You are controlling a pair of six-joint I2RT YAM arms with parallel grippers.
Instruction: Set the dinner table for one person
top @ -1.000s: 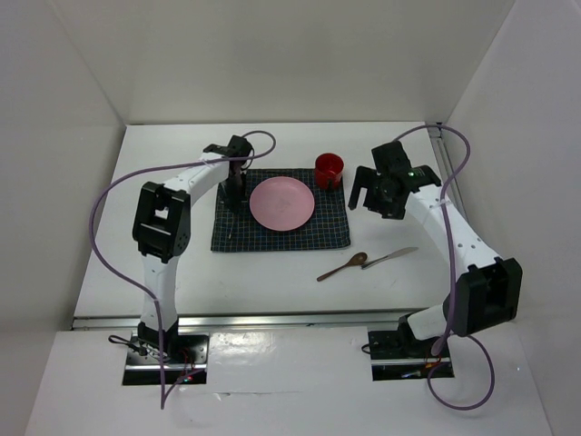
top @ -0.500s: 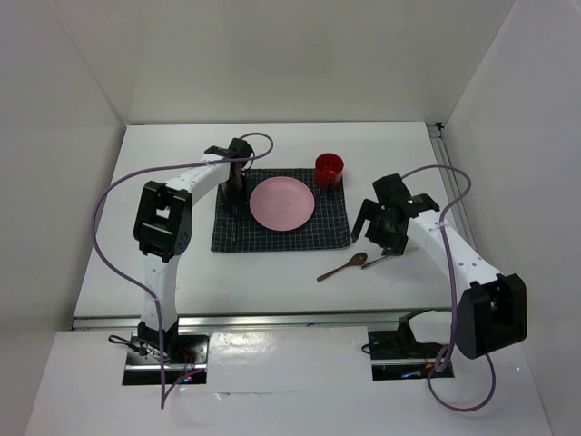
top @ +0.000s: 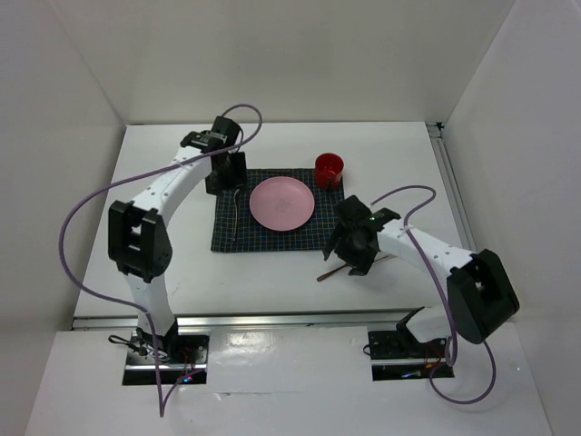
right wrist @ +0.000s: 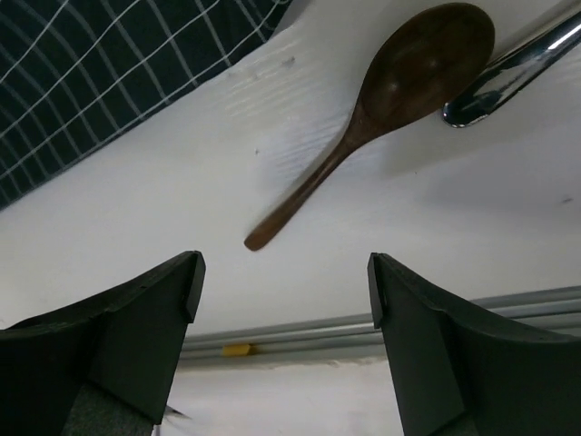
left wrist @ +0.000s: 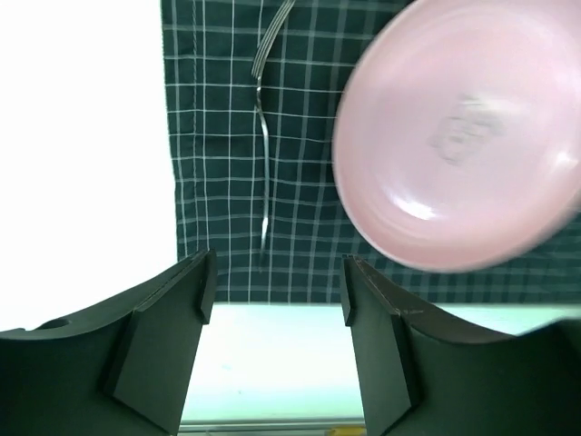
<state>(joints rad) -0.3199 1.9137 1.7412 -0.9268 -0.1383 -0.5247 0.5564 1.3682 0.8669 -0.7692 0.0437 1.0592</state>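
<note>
A fork [left wrist: 261, 136] lies flat on the dark checked cloth [left wrist: 209, 182], just left of the pink plate [left wrist: 463, 136]. My left gripper [left wrist: 279, 286] stands open above the cloth's far left edge [top: 224, 177], holding nothing. A red cup [top: 329, 170] stands at the cloth's far right corner. A wooden spoon [right wrist: 381, 100] and a knife [right wrist: 508, 77] lie on the white dinner table [top: 163, 272], near the cloth's front right corner. My right gripper [right wrist: 286, 282] hangs open over the spoon's handle end [top: 349, 254], apart from it. In the top view the right arm hides most of the knife.
A metal rail [right wrist: 363, 331] runs along the table's near edge. White walls close in the table at the back and on both sides. Purple cables [top: 91, 209] loop off both arms.
My left gripper has opened, leaving the fork on the cloth, and moved up. My right arm has swung from beside the cup down to the spoon.
</note>
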